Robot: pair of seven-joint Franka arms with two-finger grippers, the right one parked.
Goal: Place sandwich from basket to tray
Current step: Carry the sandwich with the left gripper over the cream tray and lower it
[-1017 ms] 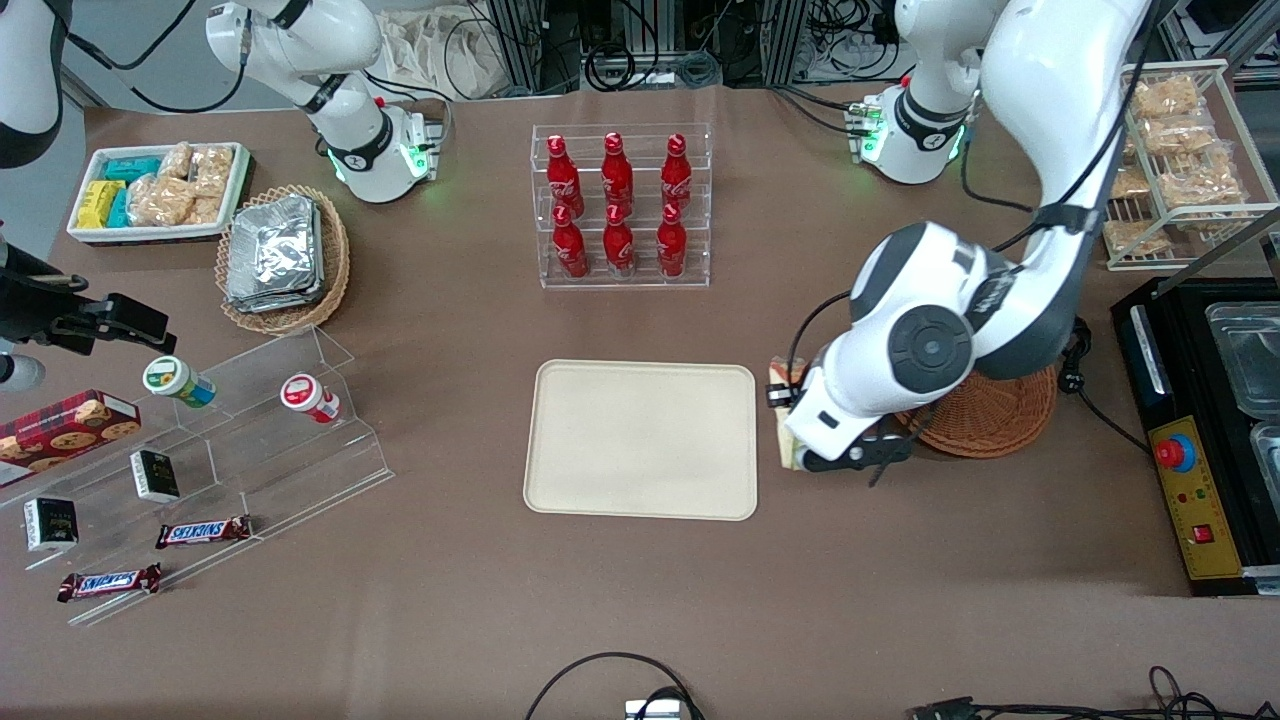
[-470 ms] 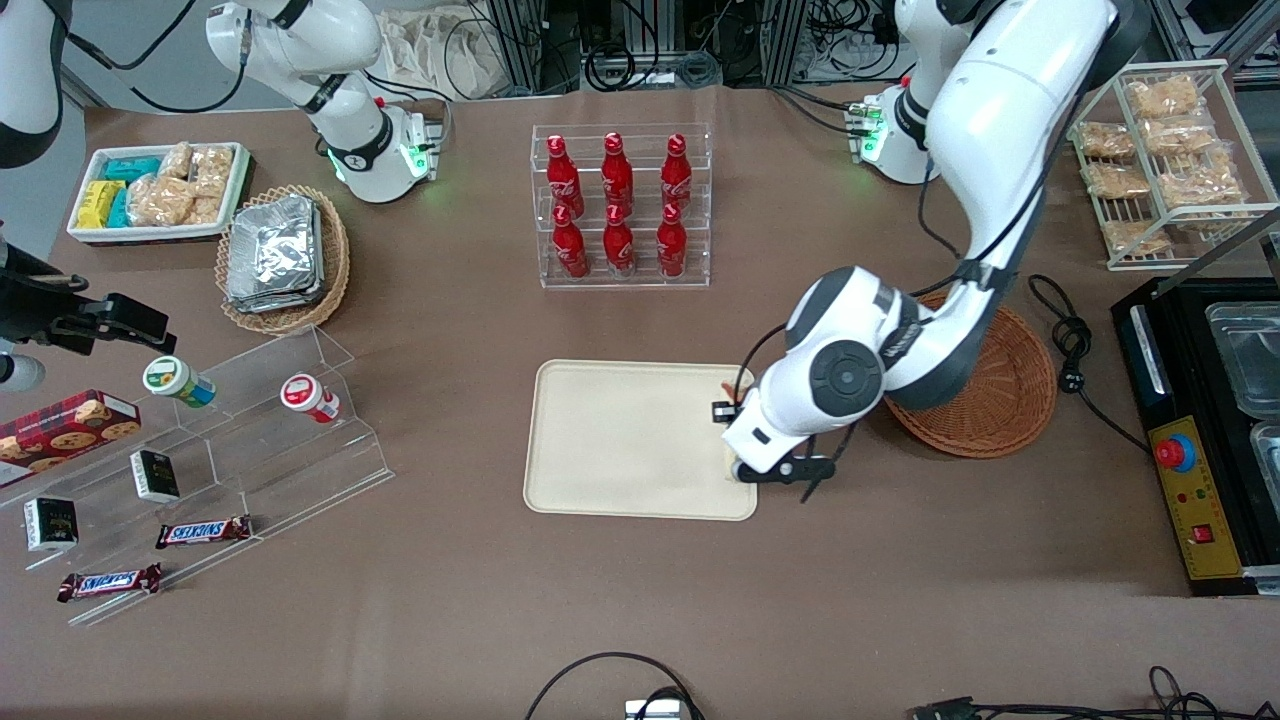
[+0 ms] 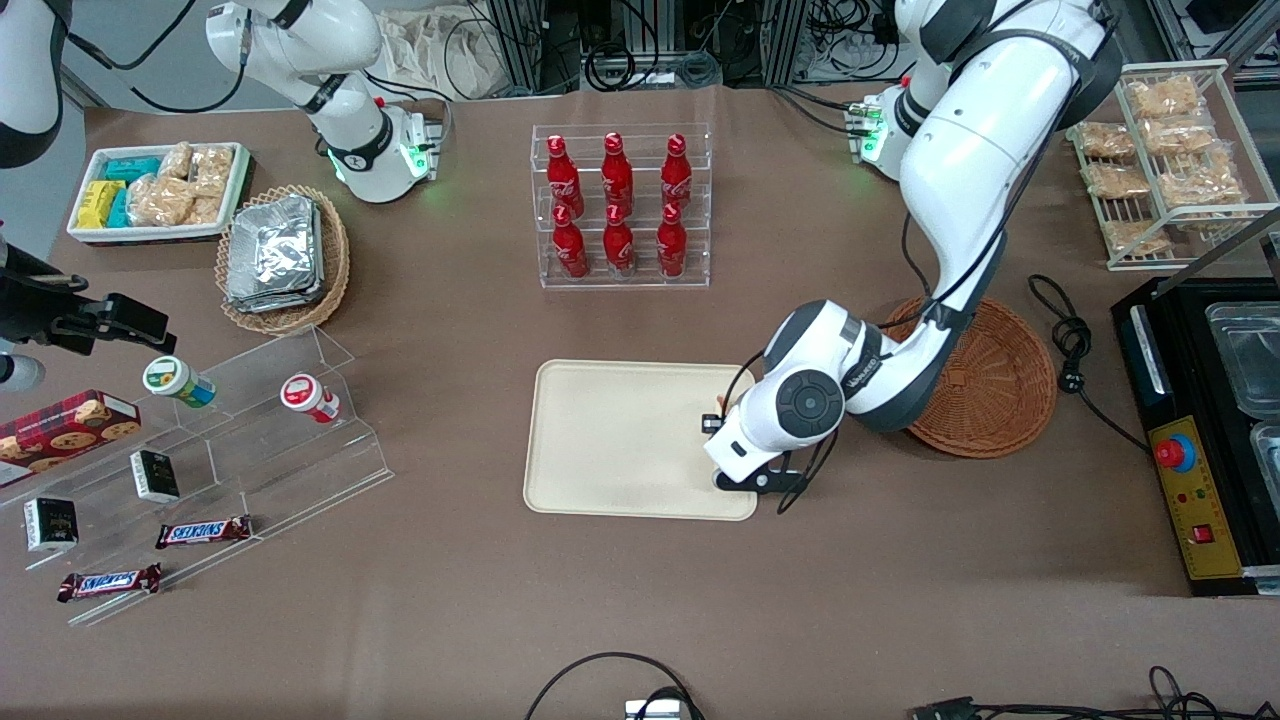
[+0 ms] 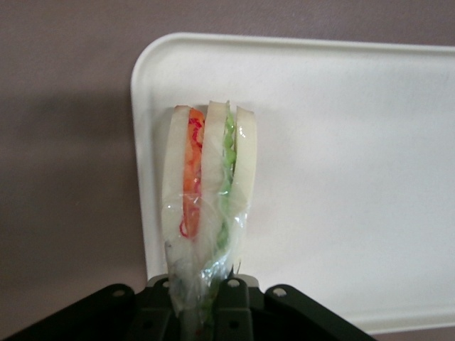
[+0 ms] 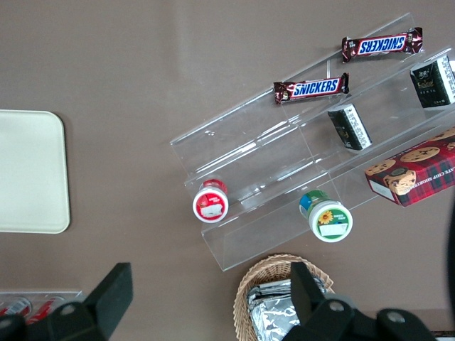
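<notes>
Sandwich held over the tray

The gripper [image 4: 202, 302] pinches the sandwich [image 4: 206, 206] above the tray [image 3: 620, 440], at its three o'clock end; the basket [image 3: 985, 375] sits nearby.

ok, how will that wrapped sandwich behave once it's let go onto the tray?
Probably soft: the pincer pinches the sandwich by one narrow end over the tray. Its clear wrap looks slick, so it may slide. Set down on edge, the thick wedge would likely stay standing.
</notes>
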